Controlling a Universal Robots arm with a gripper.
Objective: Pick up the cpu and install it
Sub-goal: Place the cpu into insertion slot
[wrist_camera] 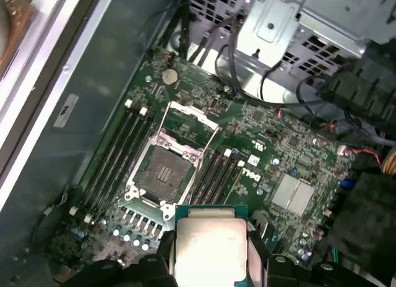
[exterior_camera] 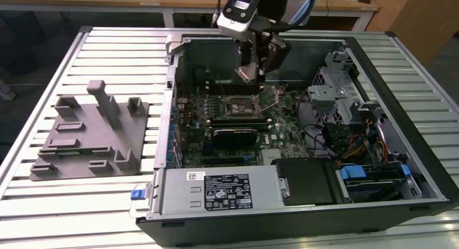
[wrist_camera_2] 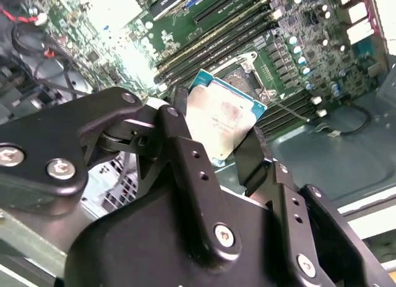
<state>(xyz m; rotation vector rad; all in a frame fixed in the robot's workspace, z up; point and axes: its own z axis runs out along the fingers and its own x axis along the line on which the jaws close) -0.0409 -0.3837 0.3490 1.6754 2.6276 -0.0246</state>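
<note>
Gripper [wrist_camera_2: 216, 135]: closed on the cpu [wrist_camera_2: 224, 121]. In the second wrist view the two black fingers [wrist_camera_2: 185, 151] press against opposite edges of the chip. Its silvery metal top faces the camera, and a teal-green rim shows at its corner.

The cpu [wrist_camera: 210, 247] is off the board, held in the air and touching nothing but the fingers. In the first wrist view it sits between the finger ends, with the motherboard [wrist_camera: 272, 145] well below it.

Socket [wrist_camera: 166, 172]: unoccupied. Its dark contact field is exposed and its metal frame [wrist_camera: 192, 117] is swung open at one side. The chip hangs near the socket, but whether it is squarely over it cannot be told.

Black memory slots [wrist_camera: 117, 151] run in rows on both sides of the socket.

In the exterior view the gripper [exterior_camera: 251, 74] hangs inside the open computer case [exterior_camera: 287, 227], above the rear part of the board and roughly above the socket [exterior_camera: 240, 105].

Within the case, a grey power supply [exterior_camera: 215, 190] lies along the near edge. A metal drive cage [exterior_camera: 341, 82] stands toward the exterior view's right.

The case lies on a slatted metal table [exterior_camera: 72, 206]. A grey plastic tray [exterior_camera: 90, 136] with upright posts lies beside the case, toward the exterior view's left.
</note>
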